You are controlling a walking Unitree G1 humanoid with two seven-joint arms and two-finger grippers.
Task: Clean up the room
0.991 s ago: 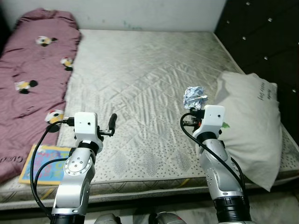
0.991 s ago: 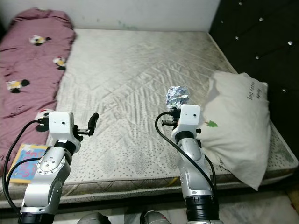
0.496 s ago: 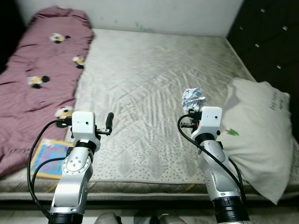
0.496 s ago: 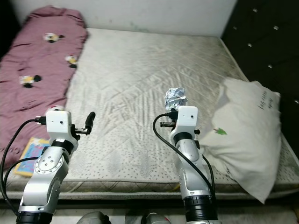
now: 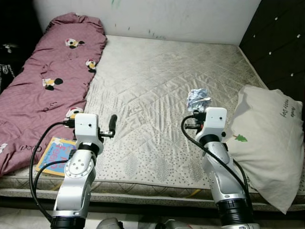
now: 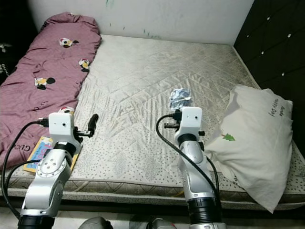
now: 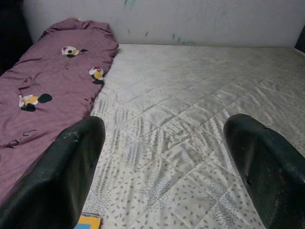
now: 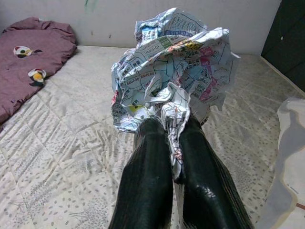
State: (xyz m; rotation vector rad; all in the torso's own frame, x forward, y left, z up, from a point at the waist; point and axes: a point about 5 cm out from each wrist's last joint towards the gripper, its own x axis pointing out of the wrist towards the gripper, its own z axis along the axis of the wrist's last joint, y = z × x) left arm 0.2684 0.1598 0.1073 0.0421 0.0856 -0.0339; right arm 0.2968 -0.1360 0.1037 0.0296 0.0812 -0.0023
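Above the bed [image 5: 157, 81] | your right end effector [image 8: 174, 143] pinches a crumpled paper ball [image 8: 171, 71] by its lower folds | light, soft, tears easily: keep the grip gentle | left end effector [image 7: 167, 157] spread wide, idle.

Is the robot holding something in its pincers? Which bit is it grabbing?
Yes. The right pincer is shut on a crumpled paper ball, pinching a fold at the ball's near edge. The left pincer is open and holds nothing.

A bare quilted mattress [image 5: 157, 90] meets a white wall [image 5: 181, 19], with a dark tufted headboard [image 5: 281, 43] alongside.
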